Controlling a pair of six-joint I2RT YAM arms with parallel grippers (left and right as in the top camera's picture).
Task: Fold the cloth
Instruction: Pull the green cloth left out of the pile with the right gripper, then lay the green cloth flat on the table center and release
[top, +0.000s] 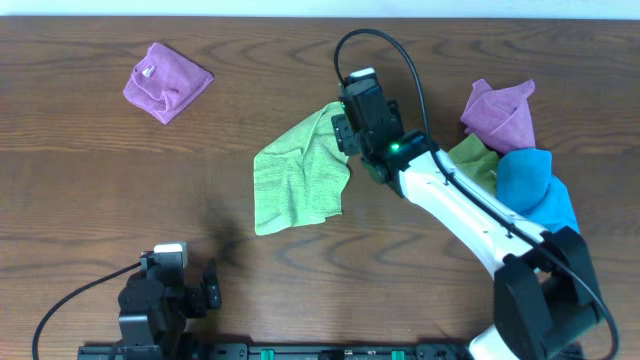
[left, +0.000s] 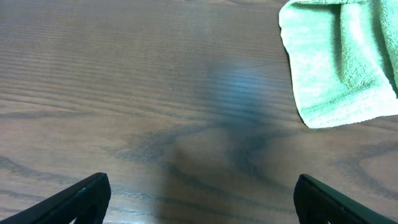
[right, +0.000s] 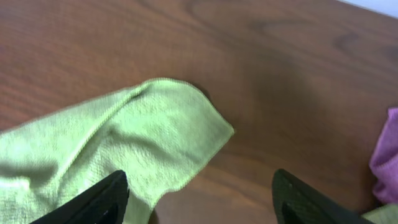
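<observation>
The lime-green cloth lies loosely spread and rumpled at the table's middle. My right gripper hangs over its far right corner, open and empty. In the right wrist view that corner lies between and ahead of the open fingers, the left finger over the cloth. My left gripper is open and empty near the front edge, apart from the cloth. The left wrist view shows its fingers wide apart over bare wood, with the cloth's near corner at the upper right.
A folded purple cloth lies at the far left. At the right is a pile: a purple cloth, a dull olive-green cloth and a blue cloth. The purple edge shows in the right wrist view.
</observation>
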